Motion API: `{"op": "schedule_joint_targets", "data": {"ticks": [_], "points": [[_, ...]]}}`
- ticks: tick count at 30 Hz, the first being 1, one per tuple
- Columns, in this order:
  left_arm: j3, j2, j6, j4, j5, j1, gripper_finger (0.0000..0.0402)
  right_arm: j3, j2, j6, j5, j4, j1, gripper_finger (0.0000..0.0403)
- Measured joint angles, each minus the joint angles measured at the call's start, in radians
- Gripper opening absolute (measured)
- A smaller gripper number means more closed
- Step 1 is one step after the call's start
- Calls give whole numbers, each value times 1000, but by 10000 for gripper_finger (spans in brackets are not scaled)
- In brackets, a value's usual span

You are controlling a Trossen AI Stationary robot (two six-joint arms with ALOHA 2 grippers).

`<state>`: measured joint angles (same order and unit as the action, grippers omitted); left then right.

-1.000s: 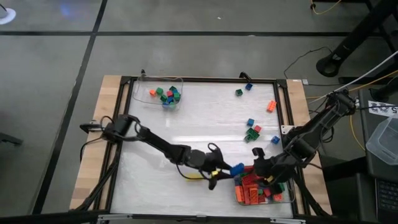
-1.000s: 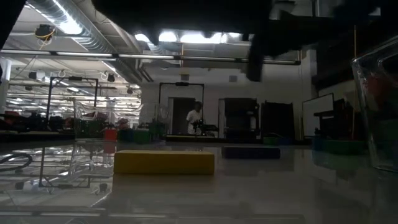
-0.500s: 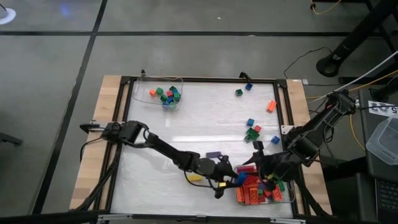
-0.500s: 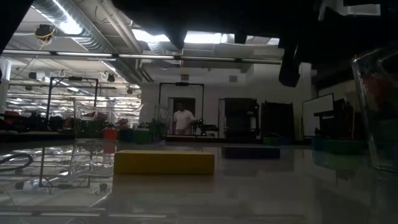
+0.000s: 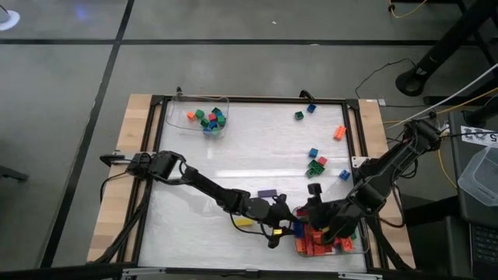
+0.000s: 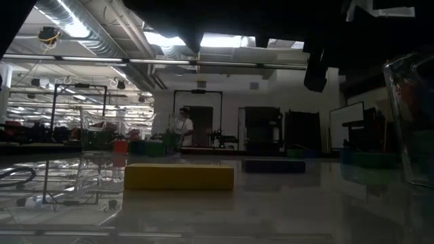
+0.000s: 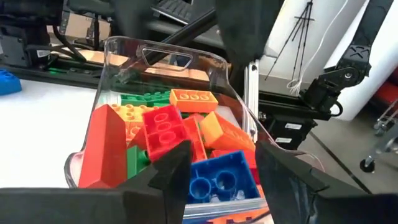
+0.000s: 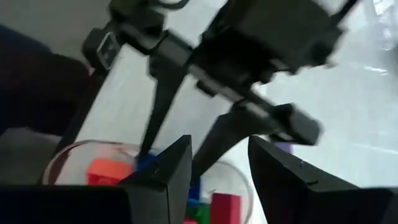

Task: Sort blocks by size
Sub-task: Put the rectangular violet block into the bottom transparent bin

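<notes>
Filling a clear plastic tray (image 7: 163, 51): glossy studded blocks (image 7: 165, 127).

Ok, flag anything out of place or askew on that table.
Loose blocks still lie scattered on the right half of the table, outside both trays. A yellow long block and a purple one lie alone mid-table. In the near tray the long blocks sit heaped at tilted angles, not flat. Nothing looks damaged.
</notes>
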<state>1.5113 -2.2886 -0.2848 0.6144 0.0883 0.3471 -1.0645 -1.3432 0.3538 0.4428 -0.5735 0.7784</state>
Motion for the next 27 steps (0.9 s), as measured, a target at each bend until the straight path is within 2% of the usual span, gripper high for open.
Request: {"op": "schedule_joint_targets", "data": {"ticks": [5, 15, 22, 27], "points": [[0, 63, 2, -136, -3, -24, 166, 0, -3, 22, -53, -3, 0, 159], [0, 213, 30, -696, 1, -98, 166, 0, 0, 35, -144, -58, 1, 159], [-1, 194, 51, -995, 50, -132, 166, 0, 0, 34, -148, -74, 1, 159], [-1, 162, 34, -1035, 72, -148, 166, 0, 1, 34, -148, -74, 0, 159]]}}
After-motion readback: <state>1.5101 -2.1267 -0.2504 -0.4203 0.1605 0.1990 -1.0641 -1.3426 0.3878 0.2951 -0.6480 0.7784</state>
